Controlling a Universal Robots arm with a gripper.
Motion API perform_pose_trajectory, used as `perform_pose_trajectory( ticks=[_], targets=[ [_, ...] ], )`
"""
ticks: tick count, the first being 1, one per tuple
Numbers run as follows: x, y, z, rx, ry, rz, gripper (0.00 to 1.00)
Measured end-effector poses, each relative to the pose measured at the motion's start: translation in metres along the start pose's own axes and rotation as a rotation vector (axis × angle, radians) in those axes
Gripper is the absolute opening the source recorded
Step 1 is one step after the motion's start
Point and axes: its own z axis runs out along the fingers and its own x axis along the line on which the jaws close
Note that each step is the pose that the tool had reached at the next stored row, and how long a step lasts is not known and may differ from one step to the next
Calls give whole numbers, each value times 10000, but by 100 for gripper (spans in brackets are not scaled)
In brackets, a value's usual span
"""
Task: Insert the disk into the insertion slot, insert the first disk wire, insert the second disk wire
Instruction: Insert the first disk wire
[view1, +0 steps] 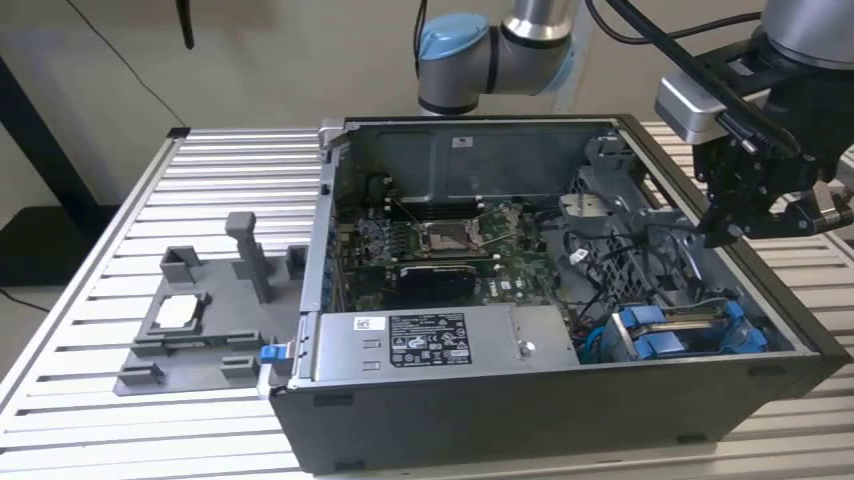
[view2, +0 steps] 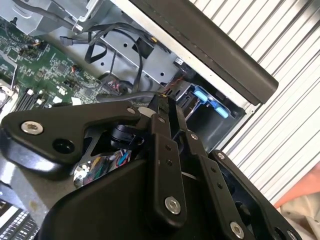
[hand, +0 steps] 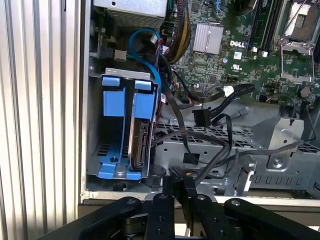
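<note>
The disk (hand: 140, 145) stands on edge in the insertion slot (hand: 95, 125), a dark-grey cage in the corner of the open computer case, between bright blue carrier parts (hand: 117, 125). In the exterior view the slot (view1: 681, 330) lies at the case's near corner on the right. Loose black wires with connectors (hand: 200, 117) (hand: 191, 160) lie on the perforated metal beside the slot. My gripper (hand: 178, 181) hangs over the case's side wall, just above these wires and apart from the disk. Its fingers (view2: 161, 100) stand close together; I cannot tell if anything is pinched. In the exterior view the gripper (view1: 722, 238) points down.
A silver power-supply box (view1: 414, 340) fills the case's near side, with the green motherboard (view1: 454, 245) behind it. A blue cable (hand: 145, 37) loops above the slot. A grey fixture (view1: 200, 320) sits on the slatted table (view1: 160, 180) at the exterior view's left.
</note>
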Motion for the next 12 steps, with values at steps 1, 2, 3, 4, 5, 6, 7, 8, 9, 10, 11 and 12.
perform_pose_trajectory(
  ticks=[1,2,3,4,5,6,7,8,9,10,11,12],
  targets=[
    [1,0,0,-6,27,-6,20],
    [2,1,1,-14,47,-9,20],
    [4,2,1,-21,68,-13,20],
    [9,2,-1,-29,89,-17,20],
    [16,2,-1,-36,105,-21,20],
    [24,3,1,-42,123,-23,20],
    [34,4,1,-50,144,-28,20],
    [45,6,2,-58,163,-31,20],
    [57,7,2,-67,182,-35,20],
    [70,8,2,-77,201,-38,20],
    [84,9,1,-88,221,-42,20],
    [98,11,1,-98,242,-45,20]
  ],
)
